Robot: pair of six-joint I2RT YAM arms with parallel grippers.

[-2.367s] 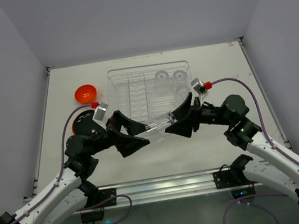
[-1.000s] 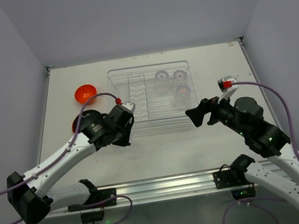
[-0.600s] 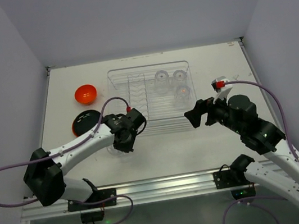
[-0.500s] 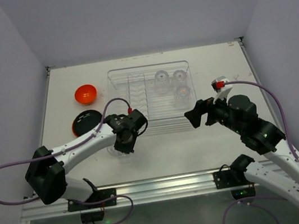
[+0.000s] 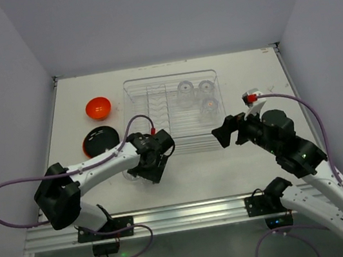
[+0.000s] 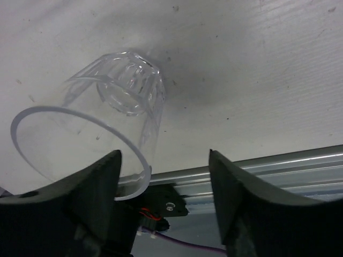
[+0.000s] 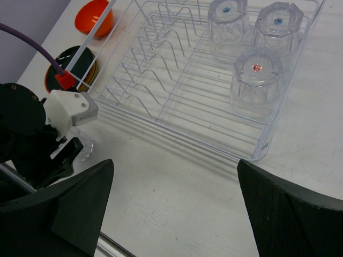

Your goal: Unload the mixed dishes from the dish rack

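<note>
The clear dish rack [image 5: 156, 114] stands mid-table and holds three upturned clear tumblers [image 5: 207, 105], which also show in the right wrist view [image 7: 257, 75]. A fourth tumbler [image 5: 133, 173] stands on the table in front of the rack's left corner. My left gripper [image 5: 150, 169] is open beside it. In the left wrist view the tumbler [image 6: 115, 115] stands mouth up in front of my left finger [image 6: 99, 184], mostly outside the gap. My right gripper [image 5: 222, 132] is open and empty, hovering right of the rack's front corner. The orange bowl [image 5: 97, 107] and a black plate [image 5: 100, 140] lie left of the rack.
The table's near edge, with its metal rail [image 5: 191, 213], runs just in front of the left gripper. White side walls close in the table. In the right wrist view the left arm [image 7: 32, 134] lies front left of the rack [image 7: 177, 120].
The left arm carried the tumbler from between both grippers to the table in front of the rack and let go. The right arm drew back to the right and stays still.
</note>
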